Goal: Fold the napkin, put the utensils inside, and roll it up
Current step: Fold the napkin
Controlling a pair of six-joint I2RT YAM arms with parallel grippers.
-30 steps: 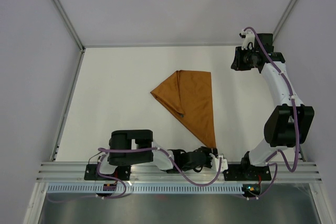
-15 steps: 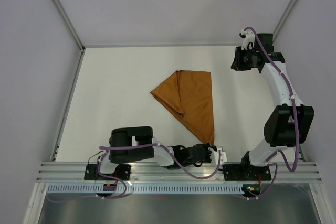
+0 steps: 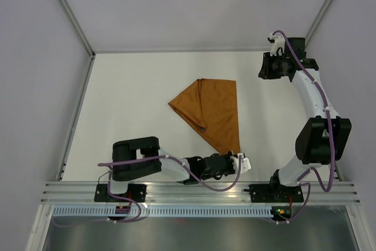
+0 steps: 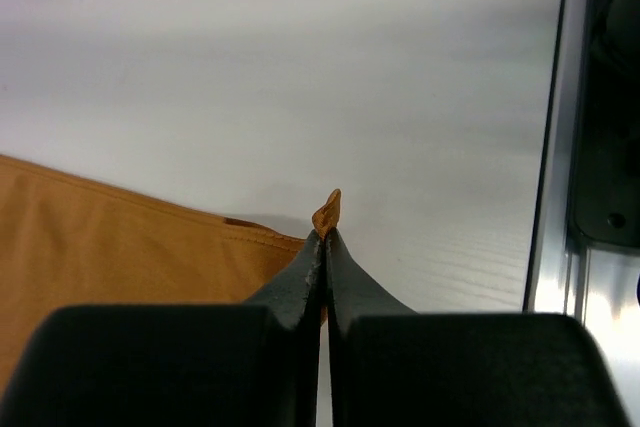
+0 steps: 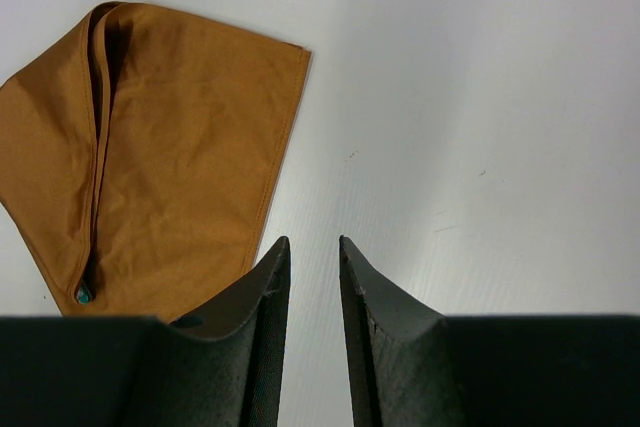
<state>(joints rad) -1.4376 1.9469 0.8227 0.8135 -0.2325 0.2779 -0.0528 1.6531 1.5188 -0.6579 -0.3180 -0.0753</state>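
Left gripper [image 4: 325, 239] is pinched fully closed on the 5 o'clock tip of the folded rust-brown cloth napkin [image 3: 214, 113], which lies in the middle of the white bench [image 3: 129, 98]. Right gripper [image 5: 312, 245], up at 2 o'clock, sits partly open holding nothing, well apart from the napkin.

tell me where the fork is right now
The fork is tucked inside the folded napkin; in the right wrist view only its teal tip pokes out, at the lower end of the fold on the napkin's left side.
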